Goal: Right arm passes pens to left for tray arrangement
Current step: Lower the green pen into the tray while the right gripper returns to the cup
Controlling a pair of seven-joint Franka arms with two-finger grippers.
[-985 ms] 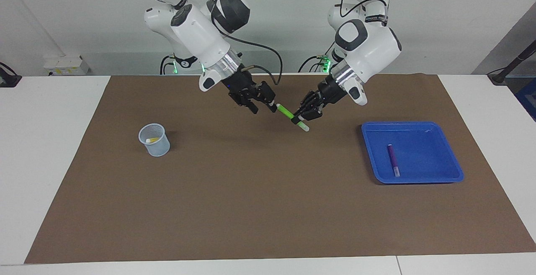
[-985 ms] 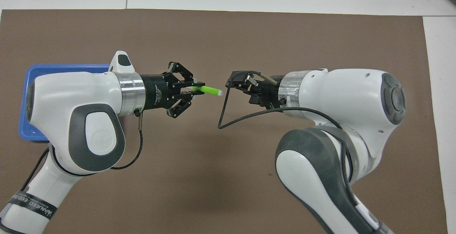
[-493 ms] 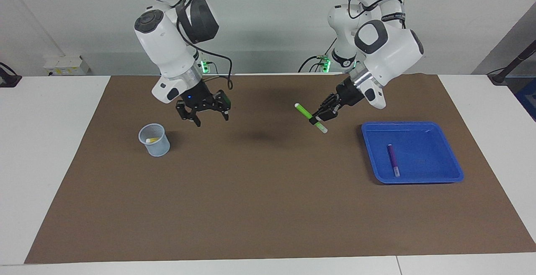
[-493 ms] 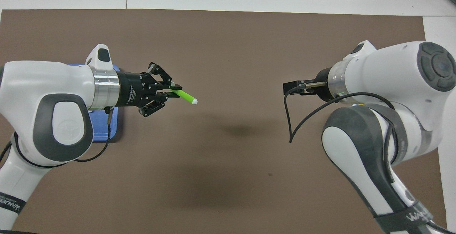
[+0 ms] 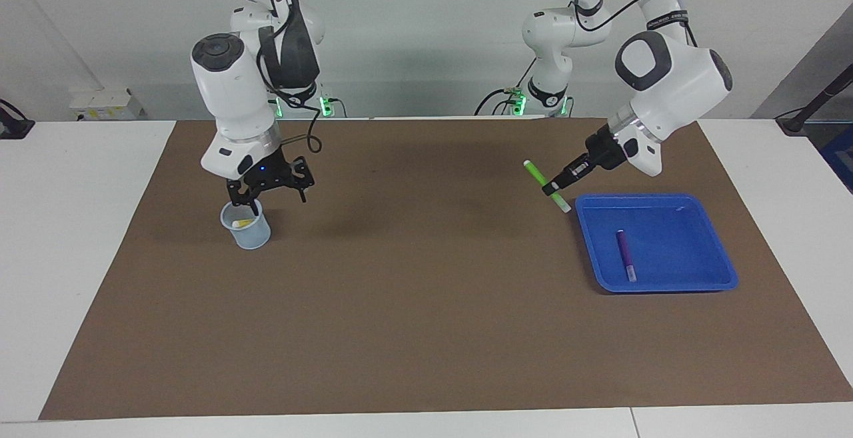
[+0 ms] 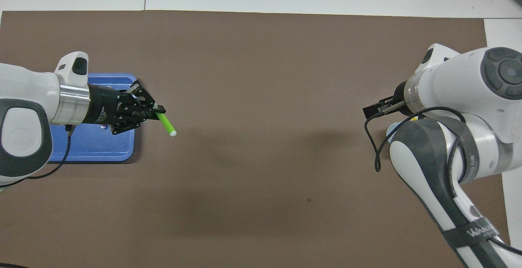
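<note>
Green pen (image 5: 546, 185) clamped in left tool (image 5: 552, 188), tilted, held in the air just beside the rim of blue tray (image 5: 720, 261), over brown mat (image 5: 426, 305). Purple pen (image 5: 625, 255) lying flat inside tray. Right tool (image 5: 266, 193) with fingers spread wide, empty, hanging just above pale cup (image 5: 246, 225) toward right arm's end of worktop (image 5: 66, 225). Yellow pen (image 5: 242, 223) resting inside cup.

A robotics lab: two white arms (image 5: 233, 85) bolted at a white table (image 5: 80, 238) with brown mat (image 5: 426, 331), bare wall, trailing cables.
</note>
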